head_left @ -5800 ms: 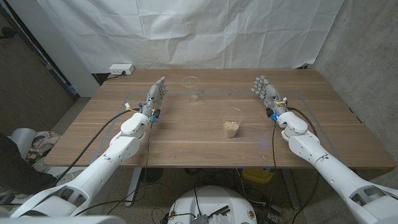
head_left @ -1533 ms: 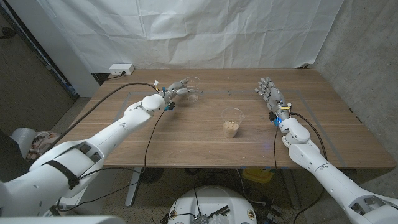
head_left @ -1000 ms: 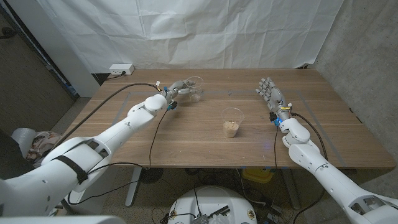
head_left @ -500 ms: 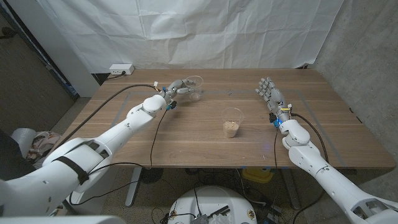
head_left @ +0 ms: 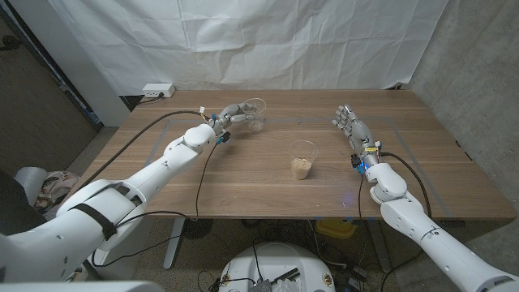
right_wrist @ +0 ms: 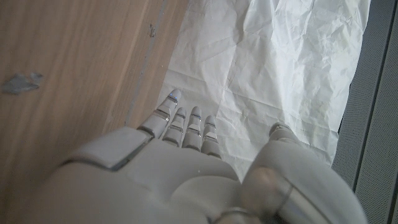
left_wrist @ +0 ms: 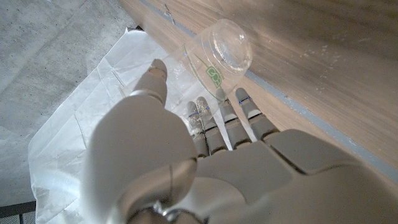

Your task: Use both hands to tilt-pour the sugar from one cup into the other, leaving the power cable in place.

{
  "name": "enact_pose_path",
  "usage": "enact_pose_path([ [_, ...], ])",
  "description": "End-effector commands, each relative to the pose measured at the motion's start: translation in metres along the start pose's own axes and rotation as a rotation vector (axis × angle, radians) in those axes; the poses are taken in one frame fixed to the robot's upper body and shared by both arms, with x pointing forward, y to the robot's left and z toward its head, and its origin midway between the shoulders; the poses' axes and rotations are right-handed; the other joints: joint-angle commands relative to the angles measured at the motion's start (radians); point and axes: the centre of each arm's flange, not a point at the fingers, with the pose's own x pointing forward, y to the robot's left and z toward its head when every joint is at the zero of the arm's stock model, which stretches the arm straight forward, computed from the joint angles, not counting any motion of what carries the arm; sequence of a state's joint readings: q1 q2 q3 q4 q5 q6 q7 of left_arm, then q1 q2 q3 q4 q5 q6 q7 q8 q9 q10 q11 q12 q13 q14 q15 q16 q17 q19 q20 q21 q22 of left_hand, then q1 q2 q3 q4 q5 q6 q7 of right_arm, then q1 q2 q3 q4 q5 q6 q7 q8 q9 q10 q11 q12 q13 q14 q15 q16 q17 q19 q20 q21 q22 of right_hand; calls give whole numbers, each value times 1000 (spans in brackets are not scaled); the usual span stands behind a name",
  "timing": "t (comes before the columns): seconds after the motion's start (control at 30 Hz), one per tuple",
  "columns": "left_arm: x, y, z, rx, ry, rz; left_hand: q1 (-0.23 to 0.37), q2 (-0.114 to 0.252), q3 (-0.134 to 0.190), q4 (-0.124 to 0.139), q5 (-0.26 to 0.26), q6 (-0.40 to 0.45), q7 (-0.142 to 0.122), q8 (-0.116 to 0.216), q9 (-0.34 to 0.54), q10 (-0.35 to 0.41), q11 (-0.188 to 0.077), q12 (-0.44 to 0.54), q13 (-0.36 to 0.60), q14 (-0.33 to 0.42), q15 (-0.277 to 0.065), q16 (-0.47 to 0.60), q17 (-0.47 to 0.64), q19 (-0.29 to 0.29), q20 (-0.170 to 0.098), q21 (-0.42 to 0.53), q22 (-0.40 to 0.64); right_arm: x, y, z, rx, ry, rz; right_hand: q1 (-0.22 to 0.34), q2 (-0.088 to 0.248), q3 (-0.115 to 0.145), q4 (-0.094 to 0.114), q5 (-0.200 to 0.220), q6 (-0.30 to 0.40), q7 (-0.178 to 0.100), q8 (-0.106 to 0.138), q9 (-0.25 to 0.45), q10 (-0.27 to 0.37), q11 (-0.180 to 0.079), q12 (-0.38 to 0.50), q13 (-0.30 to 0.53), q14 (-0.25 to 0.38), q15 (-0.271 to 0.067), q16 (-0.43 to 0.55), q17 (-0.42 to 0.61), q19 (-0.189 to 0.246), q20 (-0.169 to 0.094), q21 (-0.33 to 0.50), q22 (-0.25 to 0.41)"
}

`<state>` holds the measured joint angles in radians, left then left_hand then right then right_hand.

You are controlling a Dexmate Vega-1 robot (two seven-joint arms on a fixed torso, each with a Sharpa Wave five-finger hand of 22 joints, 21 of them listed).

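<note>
Two cups, left hand on the empty one

Wooden table [head_left: 243, 174] first: light brown top, white sheet [head_left: 243, 40] hung behind it, white power strip [head_left: 159, 91] on the far left corner.

Left arm reaches far across to the back of the table. Left hand [head_left: 233, 116] has its fingers [left_wrist: 225, 111] around the empty clear cup [head_left: 255, 113], thumb on one side and the rest on the other; the cup looks gripped and upright, with its mouth facing up. In the left wrist view the same cup [left_wrist: 219, 53] shows a green mark on its wall, its round base faces the table, and nothing is inside.

Right hand [head_left: 350, 123] stands near the right side of the table with fingers spread and upright, holding nothing and touching nothing, well apart from both cups. The right wrist view shows that hand [right_wrist: 186, 162] from behind, fingers apart over bare wood and sheet.

Sugar cup [head_left: 302, 159] stands upright near the table's middle, clear, with a low layer of tan sugar at the bottom. It lies between the two hands, untouched. Black cable [head_left: 199, 182] runs along the left arm.

Against 0.5 s ago: left hand and empty cup much the same; right arm pulled slightly nearer the robot, hand leaning a little more. Sugar cup unmoved.
</note>
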<state>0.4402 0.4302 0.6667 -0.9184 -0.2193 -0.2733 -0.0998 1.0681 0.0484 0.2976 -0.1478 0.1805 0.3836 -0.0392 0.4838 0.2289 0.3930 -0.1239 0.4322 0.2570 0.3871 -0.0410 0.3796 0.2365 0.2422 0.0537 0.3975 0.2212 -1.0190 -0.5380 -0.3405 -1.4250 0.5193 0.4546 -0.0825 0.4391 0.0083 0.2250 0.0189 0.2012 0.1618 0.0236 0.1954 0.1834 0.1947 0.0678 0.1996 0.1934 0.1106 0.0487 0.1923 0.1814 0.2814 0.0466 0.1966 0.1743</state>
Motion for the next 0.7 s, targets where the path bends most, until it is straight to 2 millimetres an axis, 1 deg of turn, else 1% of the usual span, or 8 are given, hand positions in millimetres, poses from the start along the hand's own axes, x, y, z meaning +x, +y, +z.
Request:
enact_pose_path([
  [0.03,2,0,5,-5,-32,-32,-3,2,-7,-1,0,-14,-3,-2,4,-11,2,-7,6,-12,-71,-2,4,-8,-2,2,3,-42,27,2,-128,28,27,4,-14,-2,-8,5,-5,6,-1,5,-1,5,-2,3,4,8,1,3,2,7,5,3],
  [0.2,4,1,5,-4,-32,-37,-2,1,-12,-1,0,-22,0,-4,6,-27,3,-15,10,-25,-69,-4,6,-17,-1,2,3,-55,29,-2,-147,40,18,6,-31,-9,-16,8,-12,11,-3,6,-6,2,-3,4,-2,10,-1,3,-1,9,4,4],
  [0.27,5,1,6,-3,-33,-40,-3,3,-13,0,0,-25,4,-5,7,-31,8,-17,12,-26,-67,-4,7,-19,-1,2,3,-59,31,-2,-159,39,15,5,-47,-17,-21,11,-17,14,-4,6,-6,2,-3,4,-5,10,-1,4,-4,11,3,4],
  [0.3,5,0,6,-6,-34,-41,-3,3,-14,0,0,-25,4,-4,7,-32,8,-18,13,-27,-66,-3,7,-19,-1,2,3,-60,32,-2,-159,38,13,4,-67,-27,-27,14,-18,15,-3,7,-20,4,-7,5,-6,11,-1,5,-4,13,2,4],
  [0.33,6,0,7,-1,-35,-43,-2,3,-14,0,0,-25,4,-4,7,-32,8,-18,13,-27,-66,-3,7,-19,-1,2,3,-65,35,-3,-166,40,13,3,-70,-29,-27,15,-19,16,-3,7,-22,5,-7,5,-6,12,-1,5,-5,13,2,4],
  [0.47,9,0,8,3,-35,-47,-3,2,-17,0,0,-25,4,-3,8,-31,7,-19,15,-29,-65,-3,8,-20,-2,3,3,-71,41,-3,-194,47,24,2,-83,-36,-30,18,-21,20,-3,7,-24,5,-7,5,-7,12,-1,5,-5,15,2,4],
  [0.6,12,-1,8,4,-35,-49,-2,4,-18,0,0,-26,5,-3,9,-31,6,-19,17,-31,-64,-2,9,-22,-2,4,3,-77,46,-3,-202,42,30,-9,-132,-66,-39,27,-42,18,-7,9,-48,1,-12,7,-20,13,-3,7,-9,20,1,4],
  [0.7,13,-1,8,7,-33,-51,-2,6,-19,1,0,-24,5,-1,10,-31,9,-19,19,-30,-64,0,10,-22,-2,4,3,-82,50,-3,-200,34,35,-12,-155,-83,-43,33,-57,17,-9,10,-65,-5,-15,8,-29,12,-4,8,-15,26,-1,4],
])
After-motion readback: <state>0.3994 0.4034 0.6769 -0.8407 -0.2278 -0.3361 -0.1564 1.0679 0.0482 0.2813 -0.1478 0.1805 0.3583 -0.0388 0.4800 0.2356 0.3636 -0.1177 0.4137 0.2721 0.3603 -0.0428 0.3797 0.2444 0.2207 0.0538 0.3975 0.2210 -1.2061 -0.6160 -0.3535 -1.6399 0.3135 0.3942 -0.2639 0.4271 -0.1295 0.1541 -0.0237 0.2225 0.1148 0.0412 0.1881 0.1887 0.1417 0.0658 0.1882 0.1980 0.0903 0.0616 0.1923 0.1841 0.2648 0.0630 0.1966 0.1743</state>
